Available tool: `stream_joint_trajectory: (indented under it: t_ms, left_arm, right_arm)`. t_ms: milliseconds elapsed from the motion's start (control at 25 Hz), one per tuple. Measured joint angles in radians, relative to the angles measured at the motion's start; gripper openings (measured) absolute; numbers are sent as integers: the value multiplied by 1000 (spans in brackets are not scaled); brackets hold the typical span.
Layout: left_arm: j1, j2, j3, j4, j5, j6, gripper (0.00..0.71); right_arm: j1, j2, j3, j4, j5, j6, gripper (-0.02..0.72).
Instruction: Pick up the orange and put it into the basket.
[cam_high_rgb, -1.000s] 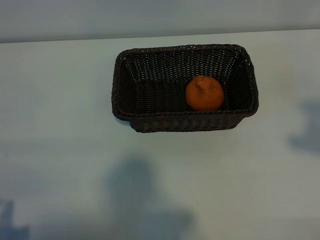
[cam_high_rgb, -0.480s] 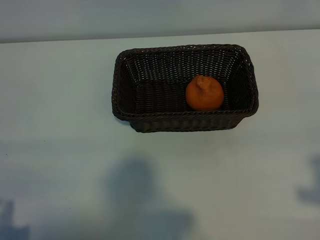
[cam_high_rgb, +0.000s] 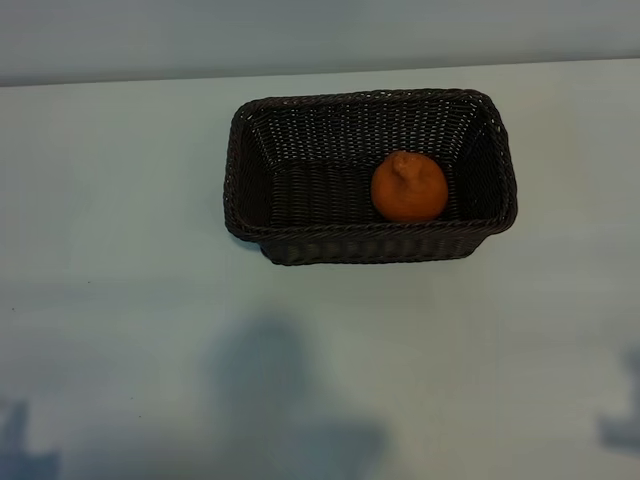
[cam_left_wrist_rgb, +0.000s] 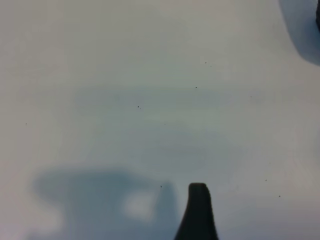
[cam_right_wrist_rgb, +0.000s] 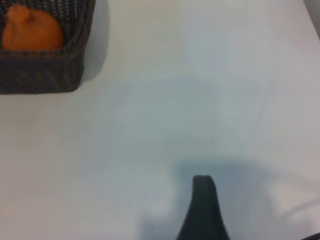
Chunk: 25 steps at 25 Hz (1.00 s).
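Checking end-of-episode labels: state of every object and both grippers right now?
orange: resting inside the basket, right of its middle, stem nub up, nothing gripping it.
basket: upright on the table, holding only the orange.
table: white top, bears the basket.
left gripper: open, holding nothing, over bare table.
right gripper: open, holding nothing, over bare table apart from the basket.

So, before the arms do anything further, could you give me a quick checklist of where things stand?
1. Orange inside the basket: ok.
2. Basket upright on the table: ok.
3. Right gripper holds nothing, away from the basket: ok.
4. Left gripper over bare table, nothing held: ok.
5. Both arms out of the exterior view: ok.
6. Whether the orange has settled: cannot tell.
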Motion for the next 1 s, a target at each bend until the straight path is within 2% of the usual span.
stream_joint_trajectory:
  t_ms: [200, 600, 1000]
  left_arm:
    - [0, 0, 0, 0, 0, 1, 592]
    - [0, 0, 0, 2, 0, 1, 592]
    - [0, 0, 0, 2, 0, 1, 592]
  right_arm:
    - [0, -57, 25, -1, -3, 19, 527]
    - [0, -57, 59, -8, -9, 14, 527]
    - [0, -57, 94, -27, -81, 17, 527]
